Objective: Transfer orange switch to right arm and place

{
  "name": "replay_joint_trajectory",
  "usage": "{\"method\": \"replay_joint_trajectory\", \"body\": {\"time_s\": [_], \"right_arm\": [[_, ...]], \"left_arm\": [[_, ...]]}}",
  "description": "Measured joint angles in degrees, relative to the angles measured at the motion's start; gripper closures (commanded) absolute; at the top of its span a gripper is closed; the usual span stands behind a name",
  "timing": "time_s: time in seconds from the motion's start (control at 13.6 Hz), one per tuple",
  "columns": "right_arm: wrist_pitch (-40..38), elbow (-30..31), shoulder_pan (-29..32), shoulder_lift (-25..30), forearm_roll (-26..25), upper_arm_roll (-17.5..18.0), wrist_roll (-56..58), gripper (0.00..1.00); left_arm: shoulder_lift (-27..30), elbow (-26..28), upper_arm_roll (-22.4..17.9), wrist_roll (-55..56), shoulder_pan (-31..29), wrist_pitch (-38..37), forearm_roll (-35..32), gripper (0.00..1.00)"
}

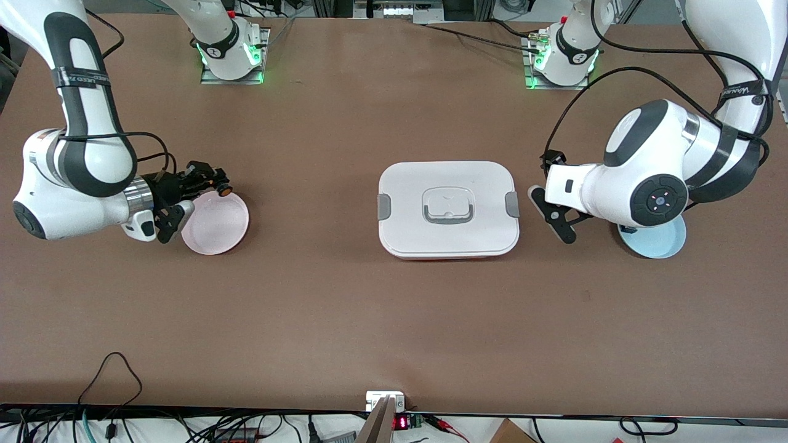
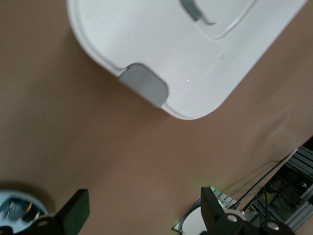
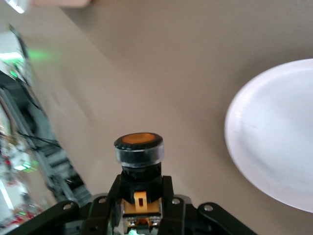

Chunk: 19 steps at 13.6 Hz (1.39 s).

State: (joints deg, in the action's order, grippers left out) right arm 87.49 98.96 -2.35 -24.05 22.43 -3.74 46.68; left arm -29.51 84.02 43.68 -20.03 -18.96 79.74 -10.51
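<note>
The orange switch (image 1: 223, 186) is a small black button part with an orange cap. My right gripper (image 1: 212, 183) is shut on it and holds it in the air over the farther rim of the pink plate (image 1: 215, 224). In the right wrist view the switch (image 3: 139, 152) stands cap-outward between the fingers of the right gripper (image 3: 142, 188), with the pink plate (image 3: 274, 142) beside it. My left gripper (image 1: 545, 195) is open and empty, high over the table beside the white box (image 1: 448, 243). In the left wrist view the left gripper (image 2: 144, 213) frames bare table.
The white lidded box (image 2: 161, 44) with grey latches sits mid-table. A light blue plate (image 1: 659, 243) lies under the left arm's wrist; in the left wrist view the plate (image 2: 14, 208) holds a small object I cannot make out. Arm bases stand along the table's farther edge.
</note>
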Motion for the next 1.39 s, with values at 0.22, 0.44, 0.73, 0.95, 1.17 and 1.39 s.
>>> {"method": "replay_joint_trajectory", "body": {"time_s": [0.22,0.44,0.73,0.95,1.17,1.39], "right_arm": [[4.7,0.0,0.0,0.0,-8.6,0.2,7.5,1.0],[8.5,0.0,0.0,0.0,-14.8,0.3,13.9,1.0],[14.5,0.9,0.0,0.0,-19.3,0.8,23.4,1.0],[21.8,5.0,0.0,0.4,-19.4,0.9,30.0,1.0],[27.7,8.8,0.0,0.8,-19.4,1.0,36.1,1.0],[32.5,12.1,0.0,1.0,-19.4,1.0,40.0,1.0]], "left_arm": [[0.3,-4.4,-0.1,13.0,0.6,-3.1,-1.5,0.0],[0.5,-8.8,-0.3,19.1,0.5,-5.6,-8.0,0.0],[5.4,-14.0,-10.0,20.8,4.8,-5.5,-7.9,0.0],[14.1,-10.0,-33.0,21.0,17.5,0.7,4.8,0.0],[21.5,-1.2,-44.8,21.0,24.6,10.3,8.6,0.0],[28.6,9.3,-45.5,20.9,24.1,18.5,8.7,0.0]]}}
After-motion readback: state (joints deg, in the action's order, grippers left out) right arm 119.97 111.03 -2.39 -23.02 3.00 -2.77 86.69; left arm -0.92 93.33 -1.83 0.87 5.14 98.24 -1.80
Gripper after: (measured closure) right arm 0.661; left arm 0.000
